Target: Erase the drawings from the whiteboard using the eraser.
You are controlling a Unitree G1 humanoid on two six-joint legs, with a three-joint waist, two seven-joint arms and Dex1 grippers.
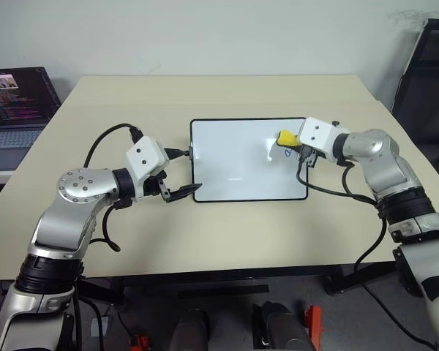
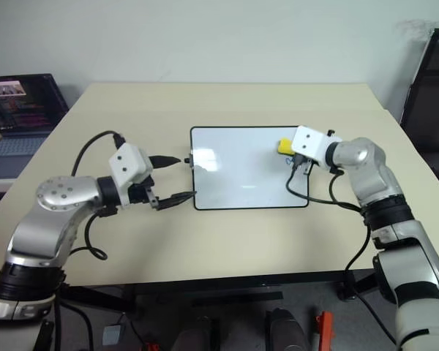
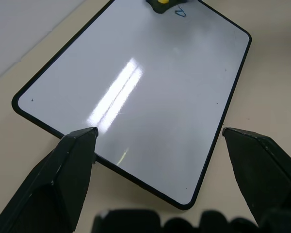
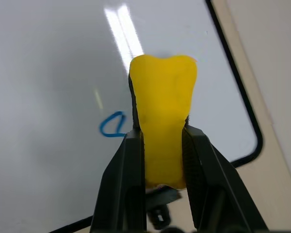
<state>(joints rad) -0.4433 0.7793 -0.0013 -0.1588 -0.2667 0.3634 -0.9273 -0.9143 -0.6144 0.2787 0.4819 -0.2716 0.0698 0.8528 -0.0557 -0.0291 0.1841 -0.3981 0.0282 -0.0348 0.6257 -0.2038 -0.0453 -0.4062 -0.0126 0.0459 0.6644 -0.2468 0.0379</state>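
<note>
Pinching the small yellow foam-like eraser block (image 4: 161, 131) at mid-length, the right hand (image 1: 307, 150) holds it over the far right part of the black-framed white whiteboard (image 1: 238, 164), beside a blue drawing (image 4: 112, 124). Block bulges beyond the fingers: judged soft, light; grip low and firm. Left hand (image 1: 181, 193) spread at the board's near left corner on the beige table (image 1: 227, 234).

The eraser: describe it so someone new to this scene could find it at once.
On the beige table lies a black-framed whiteboard. Over its corner far from the robot, on the robot's right, the right end effector is shut on the eraser. It is the one yellow block here, with a blue drawing on the board beside it.
</note>
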